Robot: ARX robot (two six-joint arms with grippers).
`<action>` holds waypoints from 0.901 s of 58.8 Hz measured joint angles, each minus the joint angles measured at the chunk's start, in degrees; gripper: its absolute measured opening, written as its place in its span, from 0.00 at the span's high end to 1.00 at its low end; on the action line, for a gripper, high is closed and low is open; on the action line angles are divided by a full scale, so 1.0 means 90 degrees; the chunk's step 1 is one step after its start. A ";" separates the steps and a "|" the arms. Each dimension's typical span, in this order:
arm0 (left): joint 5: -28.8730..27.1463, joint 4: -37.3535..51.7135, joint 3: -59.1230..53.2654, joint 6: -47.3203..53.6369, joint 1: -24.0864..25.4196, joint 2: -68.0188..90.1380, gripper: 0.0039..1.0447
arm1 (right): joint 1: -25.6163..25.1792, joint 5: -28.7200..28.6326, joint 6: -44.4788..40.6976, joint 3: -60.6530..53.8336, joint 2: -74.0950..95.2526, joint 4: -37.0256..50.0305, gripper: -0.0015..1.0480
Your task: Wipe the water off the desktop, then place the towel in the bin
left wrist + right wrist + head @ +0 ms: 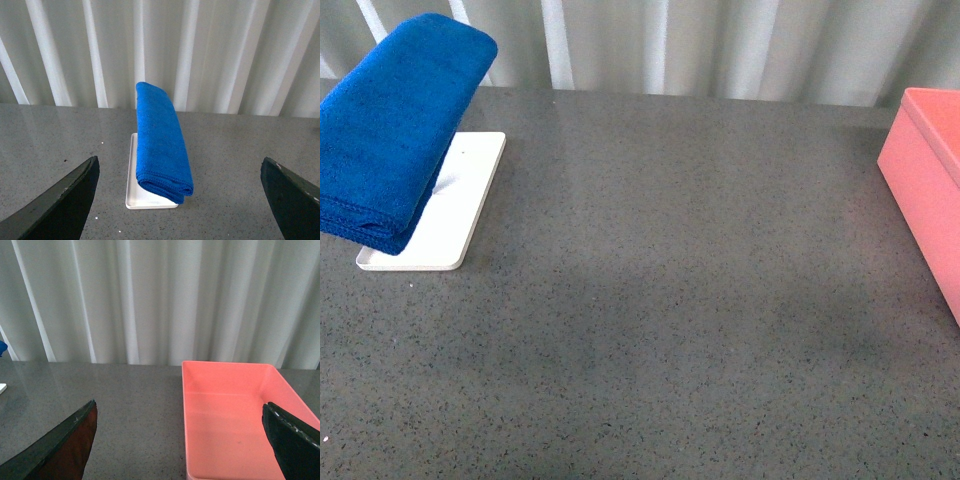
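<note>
The blue towel (390, 130) lies folded and raised over a flat white tray (470, 200) at the far left of the grey speckled desktop (680, 260). Water does not show clearly on the desktop. The pink bin (930, 180) stands at the right edge. Neither arm appears in the front view. In the left wrist view my left gripper (179, 165) is open, short of the towel (162, 140), which sits between its dark fingers (65, 205). My right gripper (179, 404) is open over the near left rim of the empty bin (235, 420).
A white pleated curtain (720, 45) hangs behind the desktop's far edge. The tray (134, 197) sticks out under the towel's near end. The bin's tall wall blocks the right side.
</note>
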 joint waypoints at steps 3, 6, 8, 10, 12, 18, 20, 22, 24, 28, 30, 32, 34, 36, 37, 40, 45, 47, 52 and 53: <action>0.0000 0.0000 0.0000 0.0000 0.0000 0.0000 0.06 | 0.0000 0.0000 0.0000 0.0000 0.0000 0.0000 0.07; 0.0000 0.0000 0.0000 0.0000 0.0000 0.0000 0.06 | 0.0000 0.0000 0.0000 0.0000 0.0000 0.0000 0.07; 0.0000 0.0000 0.0000 0.0000 0.0000 0.0000 0.06 | 0.0000 0.0000 0.0000 0.0000 0.0000 0.0000 0.07; 0.0000 0.0000 0.0000 0.0000 0.0000 0.0000 0.06 | 0.0000 0.0000 0.0000 0.0000 0.0000 0.0000 0.07; 0.0000 0.0000 0.0000 0.0000 0.0000 0.0000 0.06 | 0.0000 0.0000 0.0000 0.0000 0.0000 0.0000 0.07; 0.0000 0.0000 0.0000 0.0000 0.0000 0.0000 0.06 | 0.0000 0.0000 0.0000 -0.0002 0.0000 0.0000 0.07; 0.0000 0.0000 0.0000 0.0000 0.0000 0.0000 0.06 | 0.0000 0.0000 0.0000 0.0000 0.0000 0.0000 0.07; 0.0000 0.0000 0.0000 0.0000 0.0000 0.0000 0.06 | 0.0000 0.0000 0.0000 -0.0002 0.0000 0.0000 0.07; 0.0000 0.0000 0.0000 0.0000 0.0000 0.0000 0.06 | 0.0000 0.0000 0.0000 0.0000 0.0000 0.0000 0.07; 0.0000 0.0000 0.0000 0.0000 0.0000 0.0000 0.06 | 0.0000 0.0000 0.0000 0.0000 0.0000 0.0000 0.07; 0.0000 0.0000 0.0000 0.0000 0.0000 0.0000 0.06 | 0.0000 0.0000 0.0000 0.0000 0.0000 0.0000 0.07; 0.0000 0.0000 0.0000 0.0000 0.0000 0.0000 0.06 | 0.0000 0.0000 0.0000 0.0000 0.0000 0.0000 0.07; 0.0000 0.0000 0.0000 0.0000 0.0000 0.0000 0.06 | 0.0000 0.0000 0.0000 0.0000 0.0000 0.0000 0.07; 0.0000 0.0000 0.0000 0.0000 0.0000 0.0000 0.06 | 0.0000 0.0000 0.0000 0.0000 0.0000 0.0000 0.07; 0.0000 0.0000 0.0000 0.0000 0.0000 0.0000 0.06 | 0.0000 0.0000 0.0000 0.0000 0.0000 0.0000 0.07; 0.0000 0.0000 0.0000 0.0000 0.0000 0.0000 0.06 | 0.0000 0.0000 0.0000 0.0000 0.0000 0.0000 0.07; 0.0000 0.0000 0.0000 0.0000 0.0000 0.0000 0.06 | 0.0000 0.0000 0.0000 0.0000 0.0000 0.0000 0.07; 0.0000 0.0000 0.0000 0.0000 0.0000 0.0000 0.06 | 0.0000 0.0000 0.0000 0.0000 0.0000 0.0000 0.07; 0.0000 0.0000 0.0000 0.0000 0.0000 0.0000 0.06 | 0.0000 0.0000 0.0000 0.0000 0.0000 0.0000 0.07; 0.0000 0.0000 0.0000 0.0000 0.0000 0.0000 0.06 | 0.0000 0.0000 0.0000 0.0000 0.0000 0.0000 0.07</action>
